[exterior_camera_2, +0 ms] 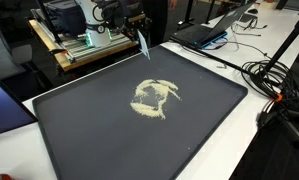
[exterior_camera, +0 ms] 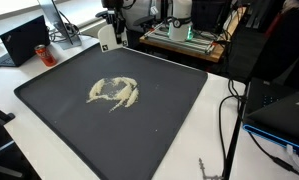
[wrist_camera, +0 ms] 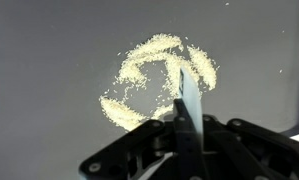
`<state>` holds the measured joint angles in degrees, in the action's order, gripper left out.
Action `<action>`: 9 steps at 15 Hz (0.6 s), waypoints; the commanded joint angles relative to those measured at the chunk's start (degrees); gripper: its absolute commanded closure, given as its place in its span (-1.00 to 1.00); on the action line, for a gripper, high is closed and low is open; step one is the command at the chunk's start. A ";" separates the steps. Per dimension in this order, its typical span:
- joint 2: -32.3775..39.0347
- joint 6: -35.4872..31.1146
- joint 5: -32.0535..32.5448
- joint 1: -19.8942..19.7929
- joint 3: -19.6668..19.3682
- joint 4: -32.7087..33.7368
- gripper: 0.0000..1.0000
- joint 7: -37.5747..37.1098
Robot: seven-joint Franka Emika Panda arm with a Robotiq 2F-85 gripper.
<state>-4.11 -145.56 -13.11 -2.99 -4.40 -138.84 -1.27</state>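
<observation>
In an exterior view, most of a dark mat (exterior_camera_2: 79, 130) was seen lying flat on a white table (exterior_camera_2: 234, 140). Around the middle of that mat, pale grains (exterior_camera_2: 152, 97) were spread in a loose, broken ring with a gap at its centre; the same ring was shown in both exterior views. Just beyond the ring, towards the far edge of the mat, a thin pale blade (exterior_camera_2: 144, 45) was held pointing downward at a slant. Whether its tip touched the mat could not be told. The fingers (exterior_camera_2: 137, 22) were closed tight on the upper end of the blade. In the wrist view the blade (wrist_camera: 189, 100) was seen clamped between them, and its tip appeared over the right side of the ring. Farther back, a wooden rack (exterior_camera_2: 84, 45) of equipment, a laptop (exterior_camera_2: 204, 33) and tangled cables (exterior_camera_2: 274, 75) were seen.
</observation>
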 commanded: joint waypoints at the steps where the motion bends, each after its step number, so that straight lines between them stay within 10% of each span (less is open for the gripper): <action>1: -1.50 -3.27 -3.69 -0.67 -0.52 -2.46 0.98 -3.97; 9: 0.17 -3.71 -3.34 -0.85 -0.56 -1.50 0.93 -5.16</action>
<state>-3.91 -149.38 -16.54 -3.69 -5.11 -140.38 -6.33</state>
